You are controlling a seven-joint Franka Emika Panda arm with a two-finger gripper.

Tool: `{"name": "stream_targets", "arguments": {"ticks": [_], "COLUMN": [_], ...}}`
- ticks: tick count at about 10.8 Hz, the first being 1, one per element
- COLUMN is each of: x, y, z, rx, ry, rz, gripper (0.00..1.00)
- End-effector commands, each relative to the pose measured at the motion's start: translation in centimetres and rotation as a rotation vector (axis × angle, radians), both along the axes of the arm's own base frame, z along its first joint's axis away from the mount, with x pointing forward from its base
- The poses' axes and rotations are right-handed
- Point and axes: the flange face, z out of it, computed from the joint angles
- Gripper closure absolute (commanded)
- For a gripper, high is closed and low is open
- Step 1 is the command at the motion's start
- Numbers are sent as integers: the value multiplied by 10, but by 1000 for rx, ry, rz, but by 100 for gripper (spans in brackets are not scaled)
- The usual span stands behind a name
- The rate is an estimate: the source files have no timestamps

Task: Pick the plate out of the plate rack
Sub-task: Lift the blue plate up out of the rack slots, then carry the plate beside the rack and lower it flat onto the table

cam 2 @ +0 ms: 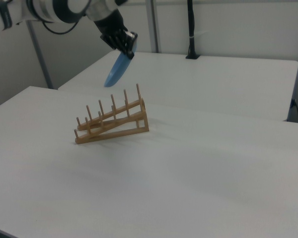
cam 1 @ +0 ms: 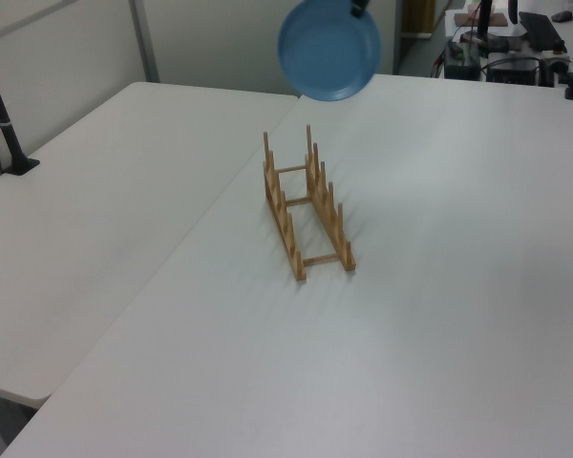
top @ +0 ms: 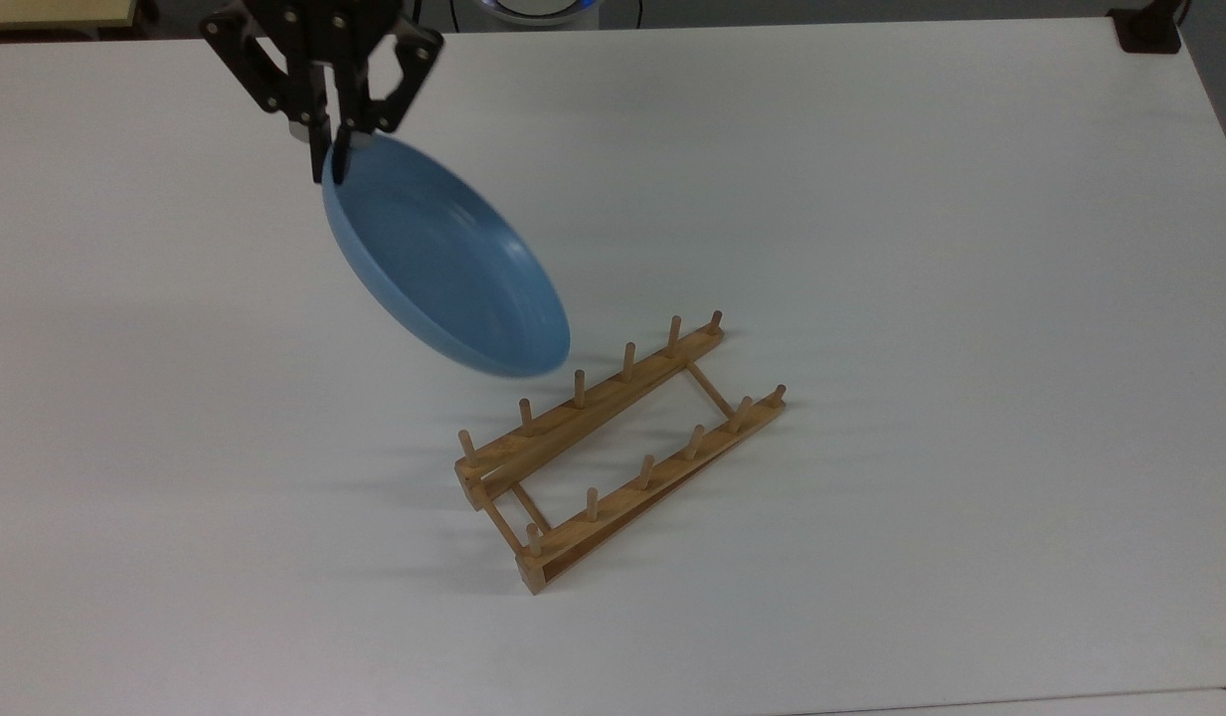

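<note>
surface (top: 921,249): white, seamed | wall (cam 2: 228,25): pale panels | post (cam 2: 190,29): black, clamped at far edge

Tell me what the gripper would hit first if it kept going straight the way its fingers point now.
Nothing before the white table, probably. The gripper, shut on the plate rim, points down; the plate would land first, seemingly short of the plate rack, though depth is unclear.

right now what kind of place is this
Probably a robotics lab: bare white tables, a camera pole clamped to one, and a robot gripper holding a blue plate above a wooden rack.
</note>
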Motion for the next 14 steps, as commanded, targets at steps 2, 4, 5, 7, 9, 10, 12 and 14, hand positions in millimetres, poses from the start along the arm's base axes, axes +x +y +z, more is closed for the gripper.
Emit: {"name": "stream_targets", "arguments": {"ticks": [2, 4, 5, 7, 9, 10, 12, 14], "x": [-29, -43, -49, -48, -42, -37, -29, -21], "y": [-74, -103, -118, -141, -161, -165, -170, -175], "z": [-61, -105, -127, -183, -231, -249, -289, -318], "rx": [241, 262, 269, 296, 371, 371, 362, 341], "ry": [243, 342, 378, 453, 488, 492, 502, 492], "rz": [84, 143, 171, 165, 120, 103, 72, 54], "gripper": [100, 100, 100, 100, 100, 100, 98, 97]}}
